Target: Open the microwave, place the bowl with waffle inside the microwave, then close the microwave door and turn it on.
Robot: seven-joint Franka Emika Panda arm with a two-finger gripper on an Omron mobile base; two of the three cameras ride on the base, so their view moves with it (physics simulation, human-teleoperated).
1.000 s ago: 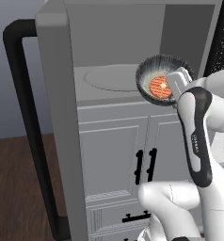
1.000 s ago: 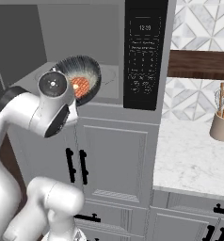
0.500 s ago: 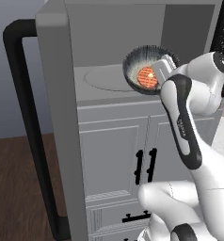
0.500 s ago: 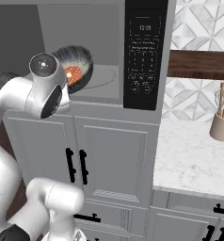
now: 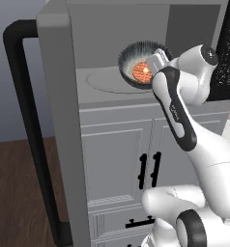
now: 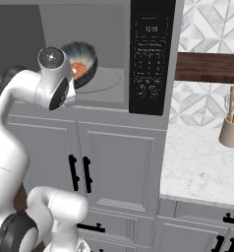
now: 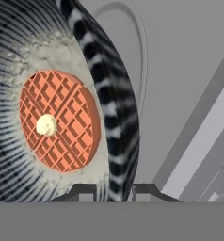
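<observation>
Jaws of the white arm's two-finger gripper pinch the rim of the small round dark bowl with blue-grey stripes, so it hangs tipped on edge, its round orange waffle facing the hand. The bowl sits at the mouth of the large grey boxy microwave, above the round turntable plate. Its grey-framed door with the long black bar handle stands swung wide, leaving room for entry.
</observation>
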